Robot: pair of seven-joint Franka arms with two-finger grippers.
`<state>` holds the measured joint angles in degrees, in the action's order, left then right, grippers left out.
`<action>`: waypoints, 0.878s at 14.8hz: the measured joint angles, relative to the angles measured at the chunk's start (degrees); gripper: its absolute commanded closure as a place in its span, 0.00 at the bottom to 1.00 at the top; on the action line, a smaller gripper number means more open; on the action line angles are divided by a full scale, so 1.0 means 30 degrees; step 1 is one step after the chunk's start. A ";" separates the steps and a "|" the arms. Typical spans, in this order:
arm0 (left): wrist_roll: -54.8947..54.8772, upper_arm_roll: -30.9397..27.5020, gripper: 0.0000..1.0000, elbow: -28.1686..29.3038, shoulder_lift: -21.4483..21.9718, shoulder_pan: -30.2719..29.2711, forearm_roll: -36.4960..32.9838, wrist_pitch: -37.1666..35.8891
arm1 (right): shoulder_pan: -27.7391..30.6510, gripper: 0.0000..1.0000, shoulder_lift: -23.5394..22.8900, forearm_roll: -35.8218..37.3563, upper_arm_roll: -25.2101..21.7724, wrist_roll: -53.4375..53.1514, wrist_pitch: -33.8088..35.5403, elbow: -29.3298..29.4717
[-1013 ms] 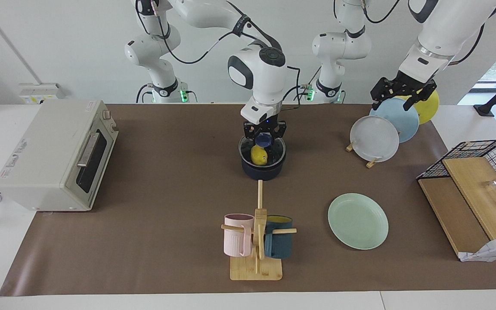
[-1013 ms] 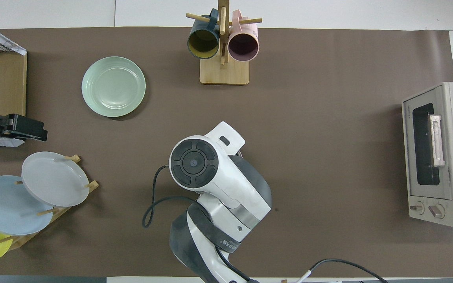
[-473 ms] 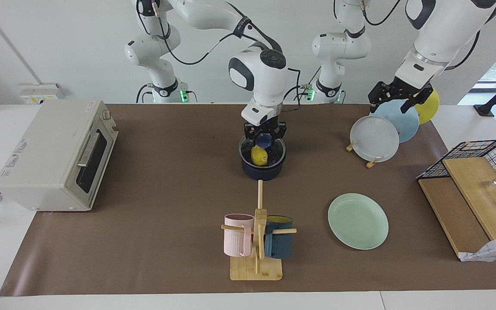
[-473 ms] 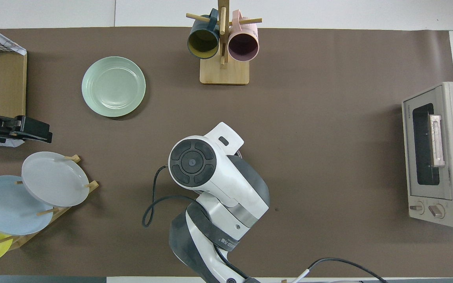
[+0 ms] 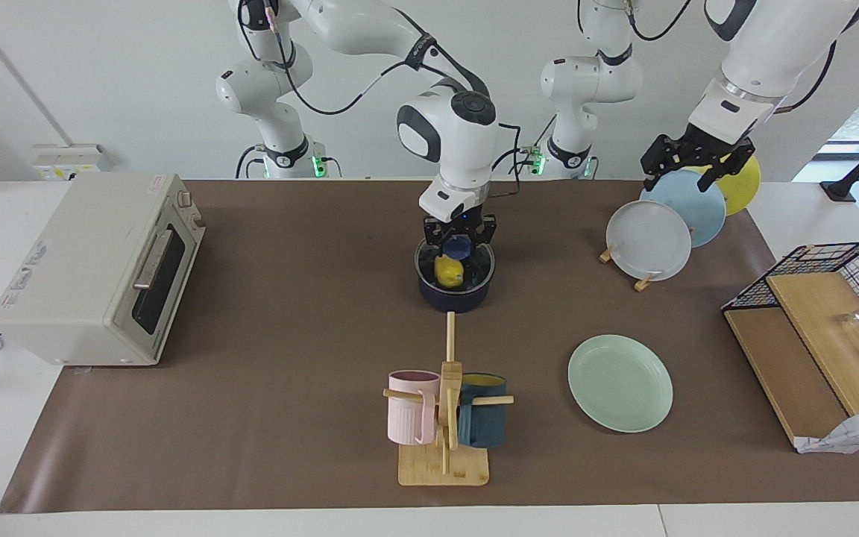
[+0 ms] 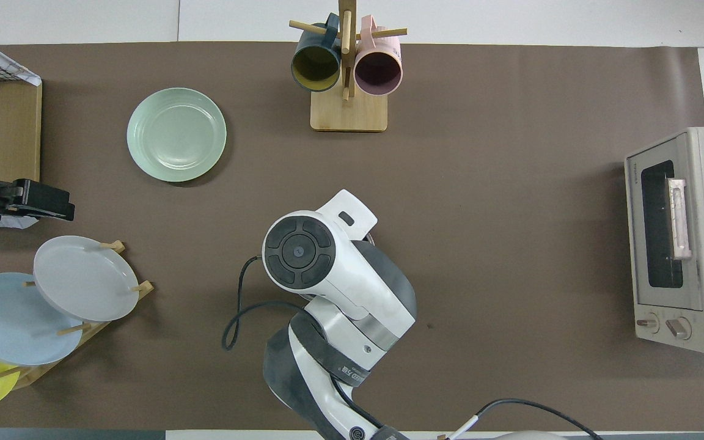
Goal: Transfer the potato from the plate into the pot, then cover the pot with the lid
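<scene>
Jaws of the right gripper [image 5: 458, 240] clench the blue knob of one lid [image 5: 454, 261], at or just over the rim of one pot [image 5: 455, 294] mid-desk, with one potato [image 5: 448, 270] inside. Left gripper [image 5: 690, 160] hangs released above three racked plates [image 5: 649, 240]. One mint plate [image 5: 620, 382] lies at the pot's four o'clock.

Overhead, the right arm [image 6: 327, 275] hides the pot; two mugs [image 6: 346, 67] hang at twelve o'clock, one oven [image 6: 682, 238] at three.

One camera faces the robots from high; another looks steeply down — both share the table [image 5: 310, 335].
</scene>
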<state>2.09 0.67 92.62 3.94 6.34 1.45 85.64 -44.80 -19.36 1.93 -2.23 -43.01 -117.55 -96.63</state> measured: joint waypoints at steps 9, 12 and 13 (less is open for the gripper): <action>0.0002 0.0010 0.00 0.0001 -0.0001 -0.0049 -0.0001 0.0001 | -0.0020 0.45 -0.0023 0.0000 0.0003 0.0000 -0.0210 -0.0061; 0.0005 0.0057 0.00 0.0003 -0.0003 -0.0254 -0.0001 0.0001 | 0.0052 0.00 -0.0020 0.0001 -0.0053 0.0000 -0.0274 -0.0017; 0.0005 0.0059 0.00 0.0003 -0.0005 -0.0315 -0.0001 0.0001 | 0.0113 0.00 0.0005 0.0008 -0.0168 0.0000 -0.0276 0.0110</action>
<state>2.10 0.85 92.63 3.92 5.39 1.45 85.64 -44.46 -19.34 1.95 -2.73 -43.01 -118.38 -96.30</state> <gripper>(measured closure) 0.000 0.194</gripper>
